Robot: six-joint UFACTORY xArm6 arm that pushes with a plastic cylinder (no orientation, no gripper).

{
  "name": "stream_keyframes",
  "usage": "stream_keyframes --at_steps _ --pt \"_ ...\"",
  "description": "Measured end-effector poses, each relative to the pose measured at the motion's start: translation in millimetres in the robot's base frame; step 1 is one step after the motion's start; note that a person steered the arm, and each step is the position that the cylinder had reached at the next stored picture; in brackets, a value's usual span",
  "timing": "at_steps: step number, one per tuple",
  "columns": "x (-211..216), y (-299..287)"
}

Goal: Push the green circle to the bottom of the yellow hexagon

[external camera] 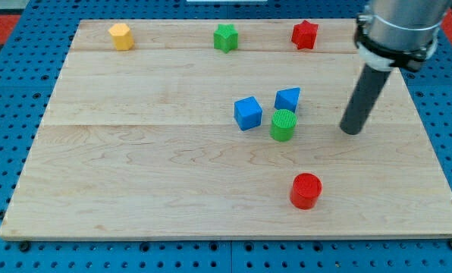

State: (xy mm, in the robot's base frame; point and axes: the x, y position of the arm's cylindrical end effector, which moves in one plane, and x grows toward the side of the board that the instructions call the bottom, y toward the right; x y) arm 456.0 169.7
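Note:
The green circle (283, 124) is a ribbed green cylinder near the board's middle, just right of centre. The yellow hexagon (120, 36) stands at the view's top left corner of the board, far from the green circle. My tip (351, 130) is the lower end of a dark rod, to the right of the green circle, with a clear gap between them.
A blue cube (248, 113) and a blue block (287, 98) sit right next to the green circle, at its left and top. A green star (225, 36) and a red star (305, 34) stand at the top. A red cylinder (306, 190) stands lower right. The wooden board (135, 174) lies on a blue pegboard.

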Motion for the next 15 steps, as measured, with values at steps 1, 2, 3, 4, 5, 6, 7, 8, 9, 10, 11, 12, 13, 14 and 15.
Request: stream_keyframes --at_steps 1,2,3,4,5,6,7,8,9,10,11,12,13,14,15 --pt "4.8 -61.8" --pt "7.5 -144.6" --pt "-4.1 -188.1" --pt "-24.7 -246.1" --pt "-56.1 -313.5" --pt "-59.2 -262.3" --pt "-67.9 -278.1" --pt "-78.8 -309.6" --pt "-50.2 -321.9" --pt "-46.2 -303.9" --pt "-45.9 -258.1" --pt "-12.4 -228.2" --pt "11.5 -180.1" --pt "20.4 -115.8" --pt "13.5 -31.2"
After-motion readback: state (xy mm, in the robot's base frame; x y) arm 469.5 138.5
